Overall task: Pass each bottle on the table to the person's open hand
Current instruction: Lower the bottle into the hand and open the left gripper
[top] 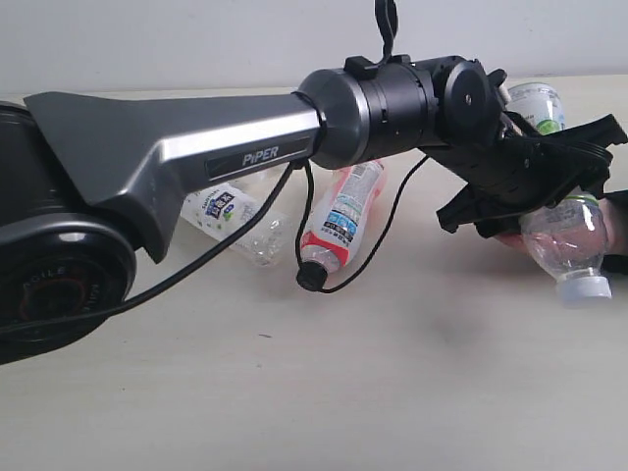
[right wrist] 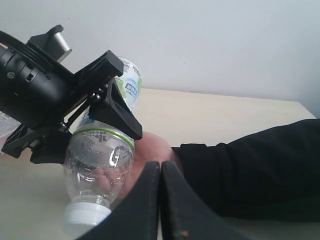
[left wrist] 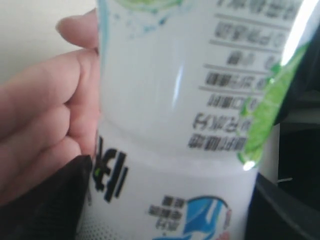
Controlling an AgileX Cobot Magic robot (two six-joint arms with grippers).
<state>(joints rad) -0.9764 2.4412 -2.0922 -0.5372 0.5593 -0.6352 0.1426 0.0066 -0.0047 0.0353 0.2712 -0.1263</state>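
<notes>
One large clear plastic lime-label bottle, clamped cap-down in the left gripper, rests against the person's open hand, ready for release.

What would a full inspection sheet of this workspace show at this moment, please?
Surface: pale wood-grain table, flat.
Job's things: lime-label bottle tilted cap-down, lying against the person's hand; red-label bottle and blue-white-label bottle lie on the table.
Clutter: nothing seen.
Grippers: left gripper closed around the lime-label bottle; right gripper shut, empty.
Cables: black cable hangs from the left arm and loops down beside the red-label bottle's cap.
Surroundings: plain pale wall; the person's black sleeve.
</notes>
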